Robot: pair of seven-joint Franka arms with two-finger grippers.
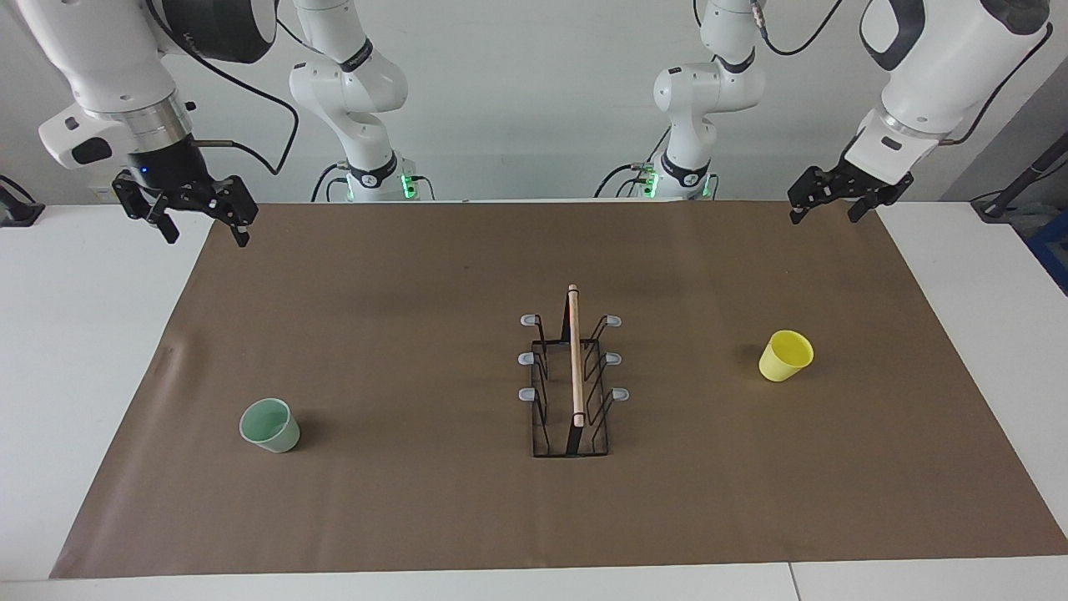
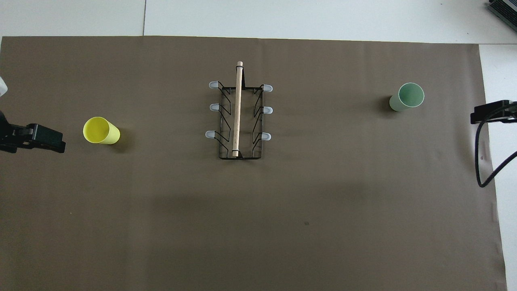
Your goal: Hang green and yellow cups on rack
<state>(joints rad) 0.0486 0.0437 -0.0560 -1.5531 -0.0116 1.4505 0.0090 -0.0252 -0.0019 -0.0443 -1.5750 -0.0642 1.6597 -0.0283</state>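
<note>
At the middle of the worktop (image 1: 100, 401), on the brown mat (image 1: 417, 501), I see one black wire rack (image 1: 572, 417) standing upright. Its long axis runs from my robots' end straight away from them, and the light wooden rod (image 1: 575, 355) along its top lies the same way. I count six grey-tipped pegs, three on each side, pointing out toward the two ends of the worktop; every peg is bare.

I count two cups. One is the yellow cup (image 1: 785, 356), toward the left arm's end of the worktop, well apart from the rack. It stands on the mat with its mouth up, and I can see down into it in the overhead view (image 2: 100, 130): nothing inside. The other is the green cup (image 1: 269, 425), toward the right arm's end, also well apart from the rack and somewhat farther from the robots than the yellow one. It too stands mouth up, and from overhead (image 2: 408, 96) its inside shows nothing in it.

Both arms are raised. My left gripper (image 1: 826, 207) hangs over the mat's edge at the left arm's end, about midway along it, jaws spread wide and holding nothing. My right gripper (image 1: 205, 230) hangs over the mat's edge at the right arm's end, jaws likewise wide and holding nothing.
</note>
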